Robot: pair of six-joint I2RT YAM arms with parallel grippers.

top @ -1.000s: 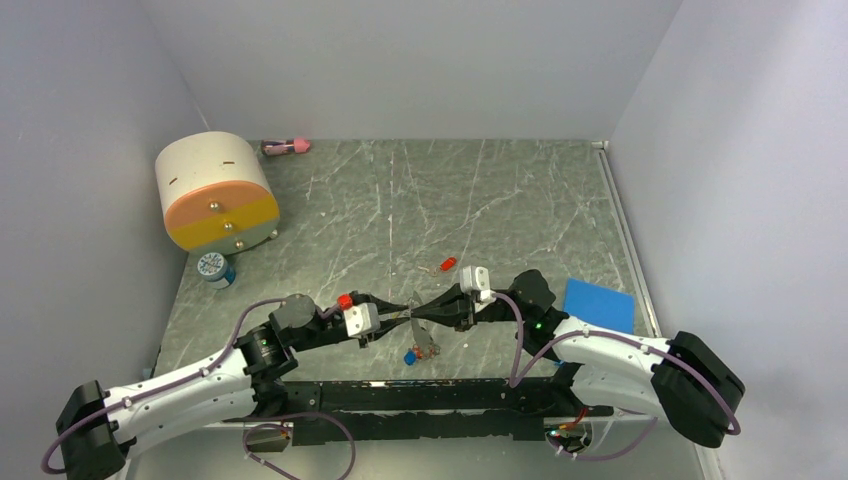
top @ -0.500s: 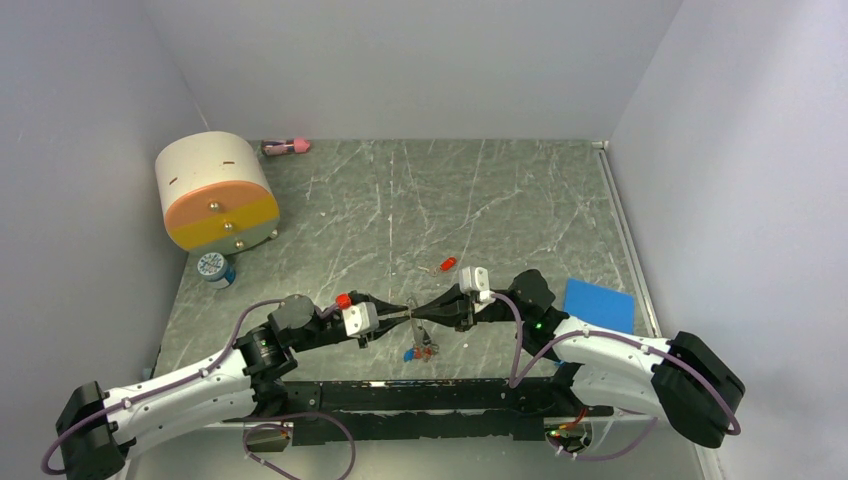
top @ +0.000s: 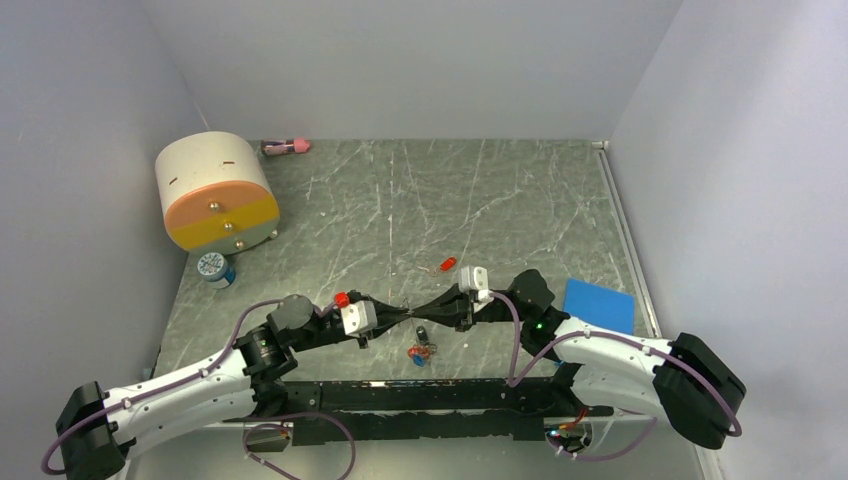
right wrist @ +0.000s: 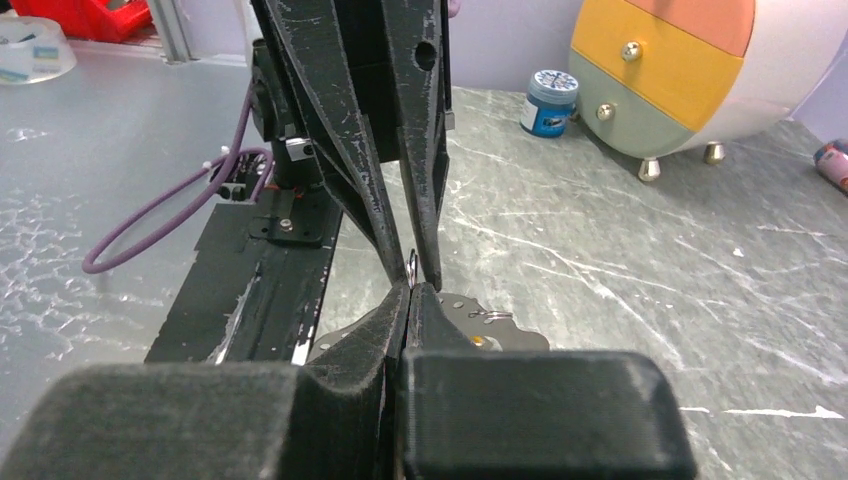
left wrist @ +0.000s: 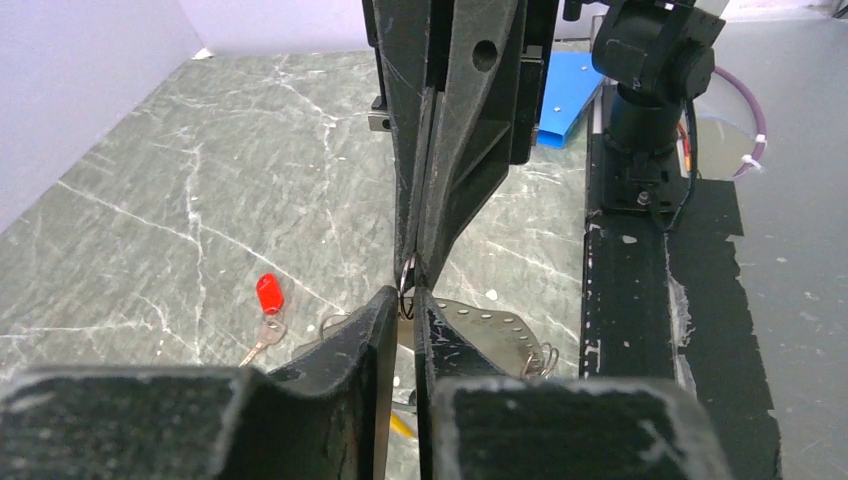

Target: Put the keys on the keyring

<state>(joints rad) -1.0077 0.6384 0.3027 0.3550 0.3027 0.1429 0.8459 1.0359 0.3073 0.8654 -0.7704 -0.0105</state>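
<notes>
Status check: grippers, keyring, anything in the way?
Left gripper and right gripper tip to tip, both pinching the keyring. Red-headed key loose beyond. Nothing blocking.

Both arms reach inward well above the table, left hand (top: 403, 316) and right hand (top: 418, 314) meeting tip to tip, fingers nearly closed.

Two hands (top: 404, 316) (top: 424, 312), one keyring (left wrist: 470, 325), one red-headed key (left wrist: 266, 300), one drum (top: 215, 190), one blue pad (top: 598, 304)
</notes>
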